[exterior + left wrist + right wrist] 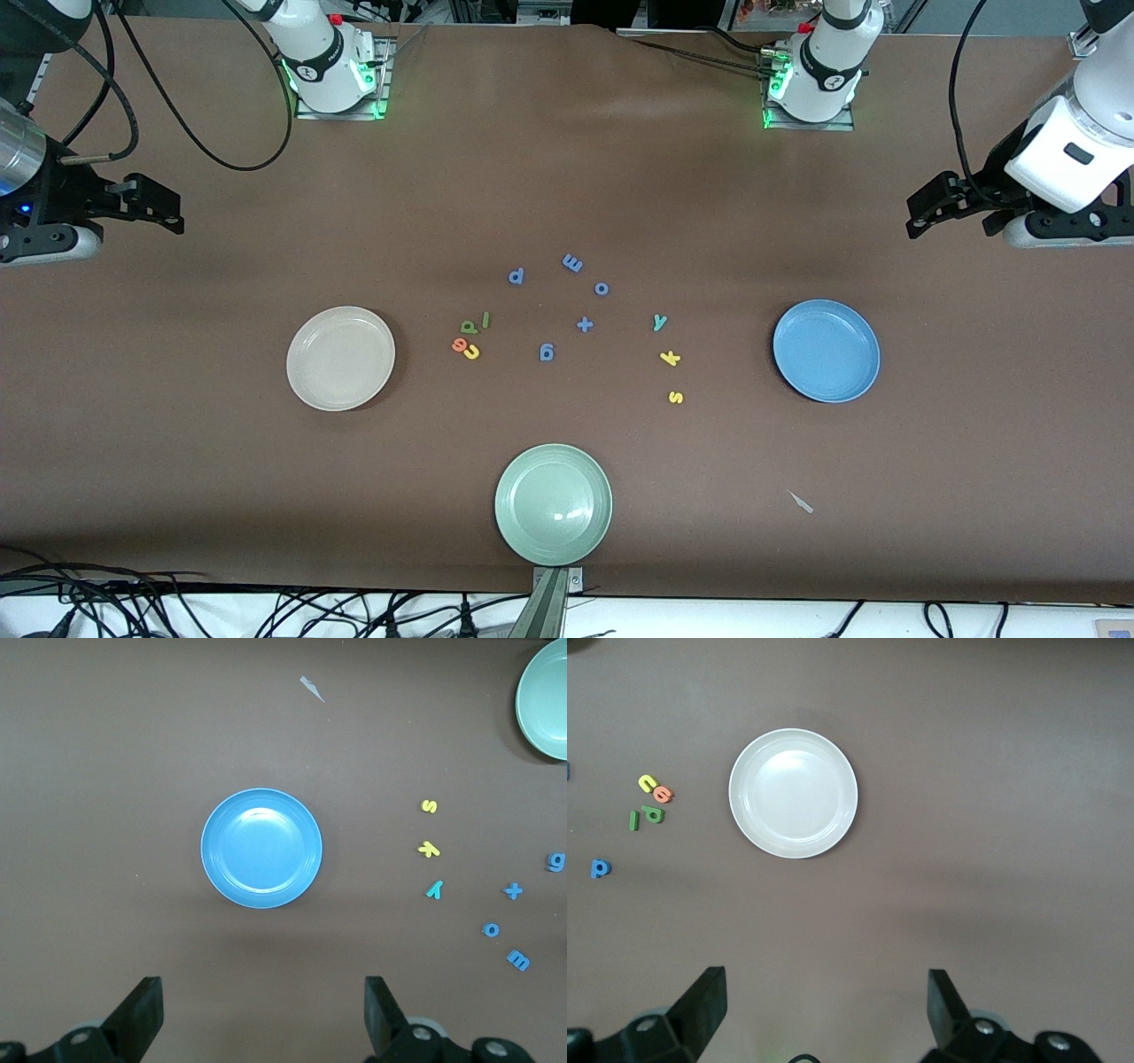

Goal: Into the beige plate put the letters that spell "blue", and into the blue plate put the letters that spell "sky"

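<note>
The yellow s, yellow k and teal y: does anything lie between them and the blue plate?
Nothing visible does. The yellow s, yellow k and teal y lie on bare table beside the blue plate, toward the right arm's end of the table from it.

A brown table (pixel 567 159) carries three plates: beige plate (pixel 340 358) left of centre, blue plate (pixel 827 350) at right, green plate (pixel 553 504) bottom centre. Small foam letters (pixel 567 323) lie scattered mid-frame between them; a pale scrap (pixel 801 502) lies lower right.

You see a pale green plate (pixel 553 504) nearest the camera, blue foam characters (pixel 547 353) mid-table, a pale scrap (pixel 801 502).
</note>
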You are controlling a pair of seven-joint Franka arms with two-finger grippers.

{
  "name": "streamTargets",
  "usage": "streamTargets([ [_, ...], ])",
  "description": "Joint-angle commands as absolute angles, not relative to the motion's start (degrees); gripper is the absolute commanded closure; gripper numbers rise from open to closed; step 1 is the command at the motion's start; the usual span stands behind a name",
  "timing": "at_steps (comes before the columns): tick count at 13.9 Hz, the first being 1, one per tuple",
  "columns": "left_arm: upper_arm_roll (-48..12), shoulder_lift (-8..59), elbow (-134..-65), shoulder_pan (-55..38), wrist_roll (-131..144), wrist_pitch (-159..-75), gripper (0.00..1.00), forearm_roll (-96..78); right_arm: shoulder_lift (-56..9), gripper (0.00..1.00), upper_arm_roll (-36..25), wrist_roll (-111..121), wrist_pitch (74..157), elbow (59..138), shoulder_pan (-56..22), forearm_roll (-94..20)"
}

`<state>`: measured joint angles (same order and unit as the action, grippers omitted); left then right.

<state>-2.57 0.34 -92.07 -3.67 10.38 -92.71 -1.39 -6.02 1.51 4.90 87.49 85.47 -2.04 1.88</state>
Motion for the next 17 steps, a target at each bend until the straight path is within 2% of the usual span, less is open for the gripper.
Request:
streamTargets([
  [1, -3.3, -0.6, -92.7, -3.3, 9.5, -92.0, 0.0, -0.1, -5.5, 0.0, 1.8, 4.5, 87.7, 85.7, -1.8, 1.0],
  [6, -3.4, -0.8, -92.0, -3.3, 8.4, -88.2, 0.0, 0.3, -5.5, 0.0, 1.8, 4.3, 87.7, 85.7, -1.8, 1.0],
  [17, -2.4, -0.6, -91.5, -3.1, 2.0, -88.2, 0.0, 0.2, -5.5, 0.0, 1.8, 4.4, 87.7, 85.7, -1.8, 1.0],
])
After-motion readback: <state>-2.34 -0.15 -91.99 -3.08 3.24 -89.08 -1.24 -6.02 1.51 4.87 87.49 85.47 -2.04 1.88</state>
